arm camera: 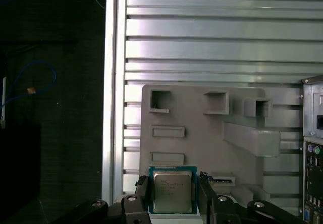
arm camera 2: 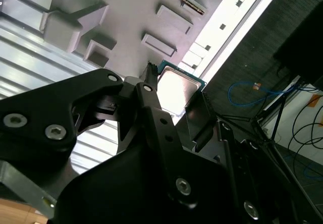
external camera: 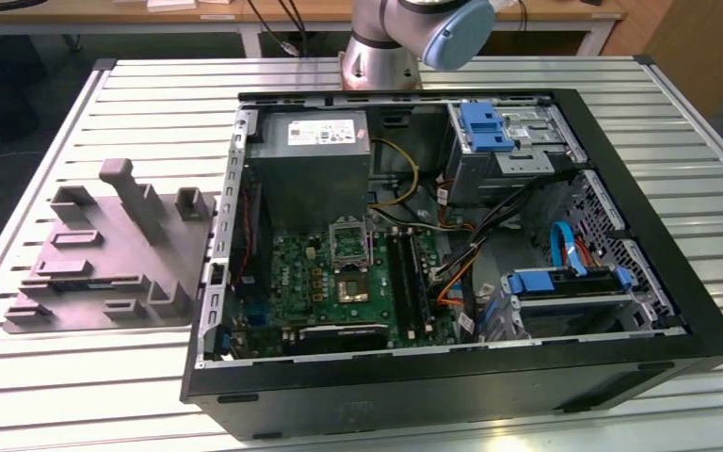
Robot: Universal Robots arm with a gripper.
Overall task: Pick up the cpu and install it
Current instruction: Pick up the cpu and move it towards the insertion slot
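The cpu (arm camera: pixel 172 188), a small square chip with a silvery metal top and a green rim, sits between the two black fingers of my gripper (arm camera: pixel 173 196). One finger presses on each side of it. In the second wrist view the cpu (arm camera 2: pixel 176 87) hangs in the gripper (arm camera 2: pixel 174 97) well above the grey fixture plate (arm camera 2: pixel 131 17). The plate (arm camera: pixel 202 133) lies far below on the slatted table. In the exterior view the green motherboard (external camera: pixel 324 282) lies inside the open computer case, with the metal-framed socket (external camera: pixel 351 243) near its middle.
The open black case (external camera: pixel 462 377) holds a grey power supply box (external camera: pixel 317 160), blue drive brackets (external camera: pixel 485 127) and loose cables (external camera: pixel 500 235). The grey fixture plate (external camera: pixel 110 254) stands at the exterior view's left on the slatted aluminium table (external camera: pixel 72 395). The arm's base (external camera: pixel 380 56) is behind the case.
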